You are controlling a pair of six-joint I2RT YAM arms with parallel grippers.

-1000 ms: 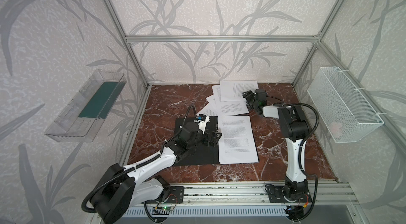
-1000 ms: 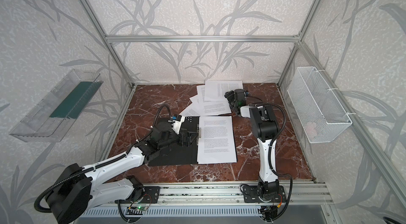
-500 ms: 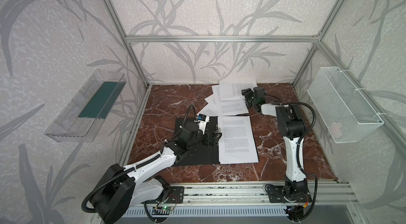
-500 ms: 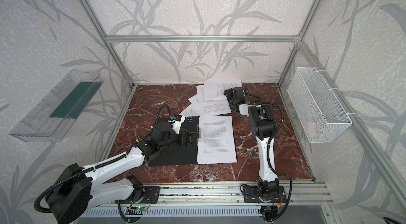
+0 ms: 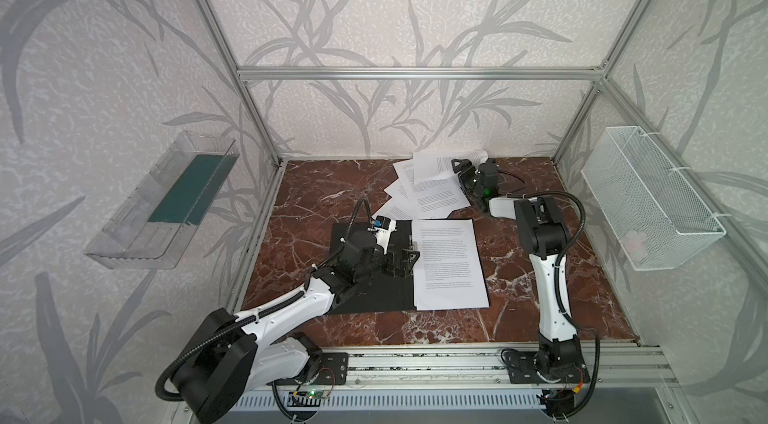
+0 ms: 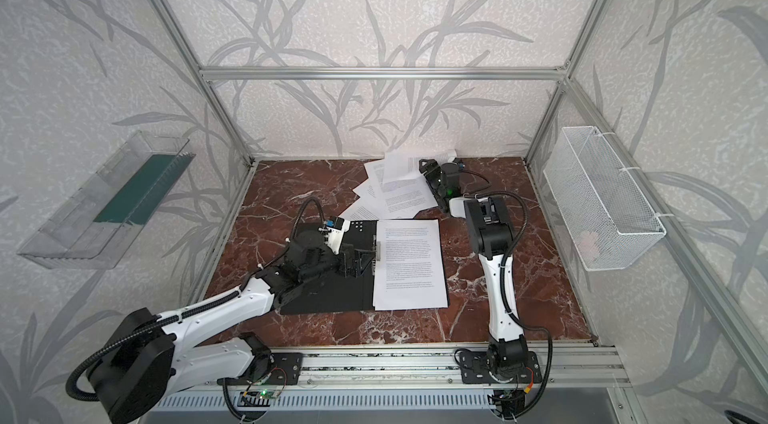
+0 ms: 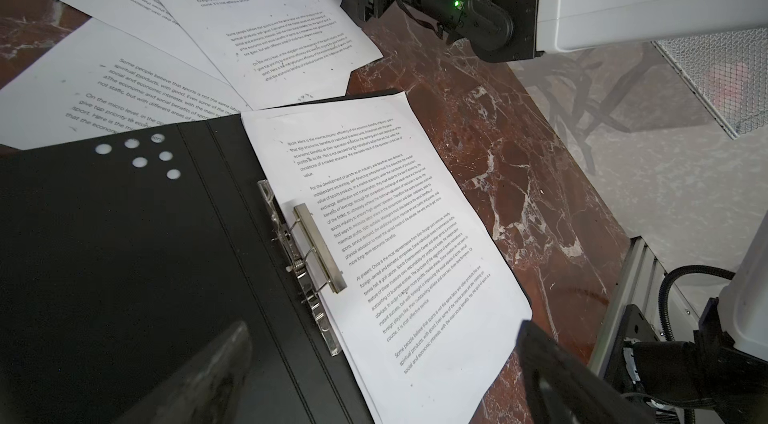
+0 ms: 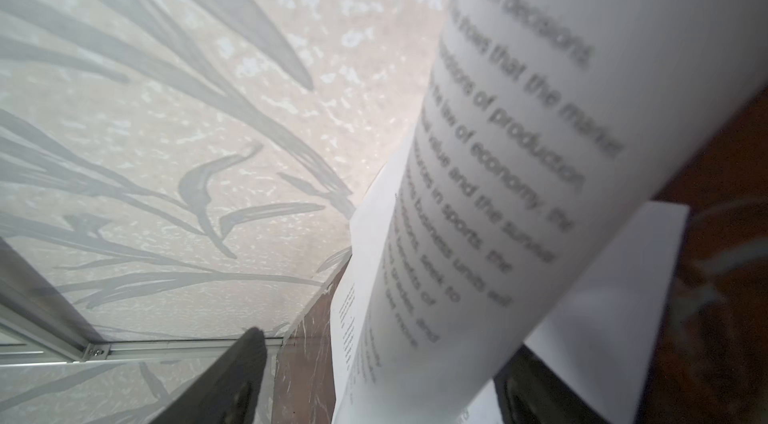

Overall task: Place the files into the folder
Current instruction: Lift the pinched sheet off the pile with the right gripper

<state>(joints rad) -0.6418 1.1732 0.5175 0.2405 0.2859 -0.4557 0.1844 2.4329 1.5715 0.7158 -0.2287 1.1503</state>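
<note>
Left claw gapes empty over my open black folder, mid-table, one file on its right half | right claw spread wide at a curled sheet, far files | left wrist: I read "Some people believe that sports" | right wrist: blurred "law of economy"

Pale walls with grey leaf-print wallpaper, aluminium frame around. Red-brown marble counter, white veins. Clear plastic tray on left wall, white wire basket on right. Even, soft light.
</note>
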